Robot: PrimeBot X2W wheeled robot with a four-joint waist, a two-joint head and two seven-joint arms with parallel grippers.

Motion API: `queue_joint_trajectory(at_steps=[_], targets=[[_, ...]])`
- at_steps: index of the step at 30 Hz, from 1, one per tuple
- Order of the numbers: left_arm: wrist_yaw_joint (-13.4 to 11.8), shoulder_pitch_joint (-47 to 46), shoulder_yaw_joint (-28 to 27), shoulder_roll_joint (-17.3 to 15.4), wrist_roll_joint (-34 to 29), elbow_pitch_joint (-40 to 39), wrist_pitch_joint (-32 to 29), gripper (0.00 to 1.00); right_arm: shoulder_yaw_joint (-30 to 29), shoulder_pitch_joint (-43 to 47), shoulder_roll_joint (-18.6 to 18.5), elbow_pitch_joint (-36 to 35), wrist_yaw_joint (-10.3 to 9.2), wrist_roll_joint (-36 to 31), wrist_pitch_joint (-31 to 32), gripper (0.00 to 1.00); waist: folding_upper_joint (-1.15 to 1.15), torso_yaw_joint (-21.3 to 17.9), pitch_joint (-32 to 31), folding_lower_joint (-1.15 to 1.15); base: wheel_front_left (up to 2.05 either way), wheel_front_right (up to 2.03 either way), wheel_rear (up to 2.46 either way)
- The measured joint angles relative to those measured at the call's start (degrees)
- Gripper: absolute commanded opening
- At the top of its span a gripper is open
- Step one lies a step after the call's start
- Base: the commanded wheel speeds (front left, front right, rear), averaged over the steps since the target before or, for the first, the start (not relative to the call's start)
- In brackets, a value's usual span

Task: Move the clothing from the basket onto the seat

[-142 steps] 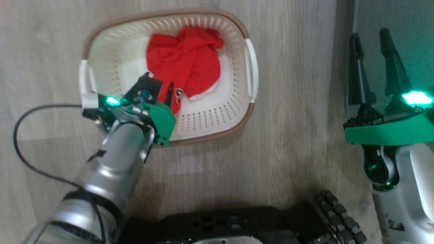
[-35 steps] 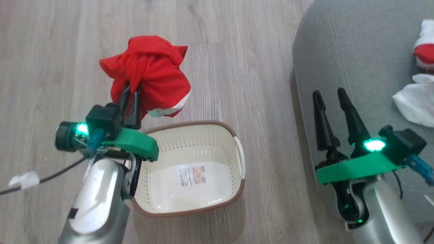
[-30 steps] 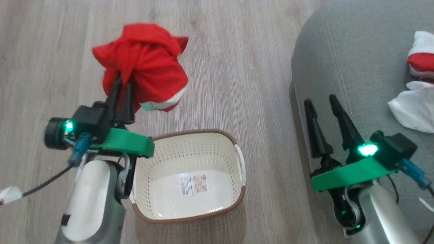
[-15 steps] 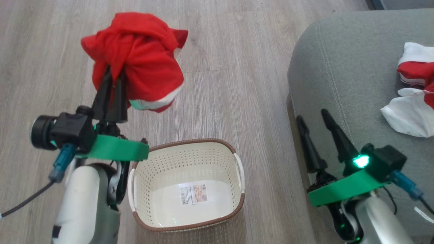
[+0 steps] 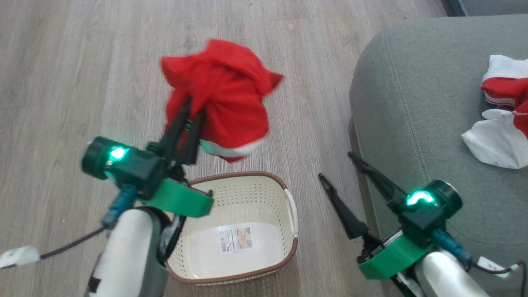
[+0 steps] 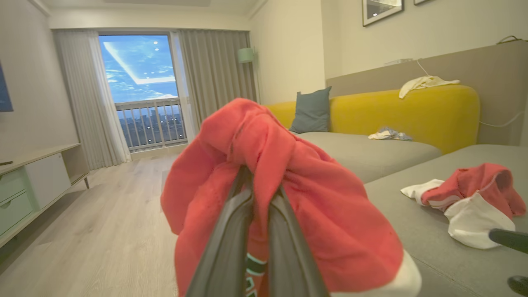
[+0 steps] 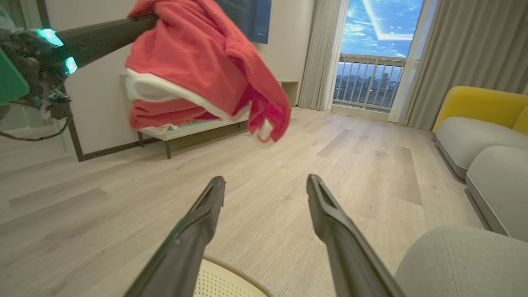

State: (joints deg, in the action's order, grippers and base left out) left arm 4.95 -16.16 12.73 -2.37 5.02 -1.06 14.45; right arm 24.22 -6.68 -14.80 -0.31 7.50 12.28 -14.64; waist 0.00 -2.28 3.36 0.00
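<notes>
While the left hand (image 5: 193,108) is pinching a bunched red garment (image 5: 229,93) between its pressed-together fingers (image 6: 225,247), the fabric is hanging in the air. It is draping over and around the fingertips, and its white-trimmed hem is drooping beside them. Below that hand, close by its wrist, the cream basket (image 5: 247,194) is sitting on the wooden floor (image 5: 62,82), with a paper label (image 5: 235,239) lying on its bottom.

The right hand (image 5: 335,166) is hovering with its two fingers spread wide and gripping nothing. Its tips are pointing out over the floor between the basket and the seat (image 5: 412,103). The grey-green seat is lying just to the right of this hand, its rounded corner passing close by the outer finger.

Farther right on the cushion, well apart from both hands, a second garment (image 5: 501,123), red with white panels, is lying crumpled. Seen from the right wrist, the held garment is hanging up and to the left of the right hand's spread fingers.
</notes>
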Motion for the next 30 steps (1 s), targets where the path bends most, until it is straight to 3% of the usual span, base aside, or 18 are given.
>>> queue_joint_trajectory(at_steps=[15, 30], targets=[[1.93, -0.24, 9.98, -0.08, -4.25, 1.91, 0.0, 0.0, 5.53, -5.44, -1.24, -0.62, 0.0, -2.3, 0.0, 1.0, 0.0, 1.1, 1.41, 0.0, 0.0, 0.0, 0.0], [2.02, -1.74, 19.06, -1.56, -5.13, 2.54, 0.01, 0.0, 5.9, -8.17, -1.69, 2.68, 0.0, -5.14, 0.0, 1.0, 0.0, 1.86, 1.98, 0.0, 0.0, 0.0, 0.0]])
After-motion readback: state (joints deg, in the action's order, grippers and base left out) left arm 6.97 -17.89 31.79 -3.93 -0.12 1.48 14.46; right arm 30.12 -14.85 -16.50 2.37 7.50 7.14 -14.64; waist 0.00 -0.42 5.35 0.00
